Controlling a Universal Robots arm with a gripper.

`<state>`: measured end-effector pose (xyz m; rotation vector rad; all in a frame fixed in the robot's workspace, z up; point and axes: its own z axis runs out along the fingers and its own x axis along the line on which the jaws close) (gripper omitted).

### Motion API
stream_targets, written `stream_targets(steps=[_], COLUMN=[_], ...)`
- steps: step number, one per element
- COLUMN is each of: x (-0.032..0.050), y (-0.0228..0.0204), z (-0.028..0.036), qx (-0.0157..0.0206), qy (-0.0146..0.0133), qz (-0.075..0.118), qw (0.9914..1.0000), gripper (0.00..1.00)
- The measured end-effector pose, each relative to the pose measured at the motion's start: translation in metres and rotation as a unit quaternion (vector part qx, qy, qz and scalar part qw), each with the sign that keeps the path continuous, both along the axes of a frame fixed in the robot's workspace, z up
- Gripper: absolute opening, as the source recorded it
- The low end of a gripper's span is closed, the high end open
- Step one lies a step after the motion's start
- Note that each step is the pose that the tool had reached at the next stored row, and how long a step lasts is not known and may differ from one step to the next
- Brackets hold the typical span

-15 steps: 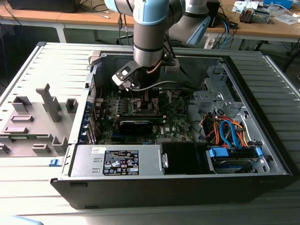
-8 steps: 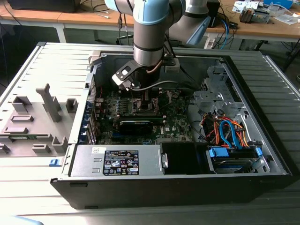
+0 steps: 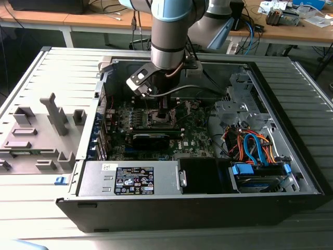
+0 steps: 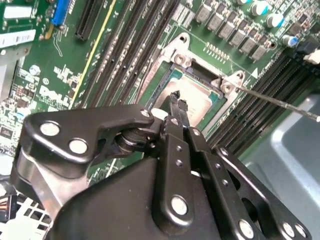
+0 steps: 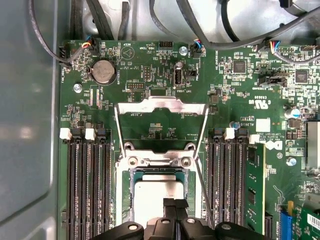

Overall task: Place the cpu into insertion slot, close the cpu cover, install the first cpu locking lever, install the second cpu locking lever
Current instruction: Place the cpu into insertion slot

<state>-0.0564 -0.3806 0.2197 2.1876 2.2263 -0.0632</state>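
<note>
from here i see the cpu [image 5: 150, 200] with a dull silvery metal top, the cpu cover [image 5: 160, 105] in bright bare metal, the gripper [image 4: 177, 99] in glossy black, and, at twelve o'clock in the exterior view, a matt wooden desk [image 3: 78, 20].

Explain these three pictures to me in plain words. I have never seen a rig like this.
The grey and blue jointed column in the exterior view is a robot arm reaching into an open computer case. That picture comes from a camera off the arm. Both wrist views come from cameras riding on the arm, facing the green motherboard. The black gripper has its fingers together, with nothing visibly between them. It is just above the cpu, the silvery square lying in the insertion slot. The cpu cover, a thin metal frame, is folded back, open.
</note>
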Motion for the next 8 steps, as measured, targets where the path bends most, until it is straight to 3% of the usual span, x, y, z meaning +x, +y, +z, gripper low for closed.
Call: stream_targets(steps=[8], x=[0.0016], y=[0.0], z=[0.0239], qx=[0.0], qy=[0.0011], qz=[0.0], qw=[1.0], gripper=[0.11])
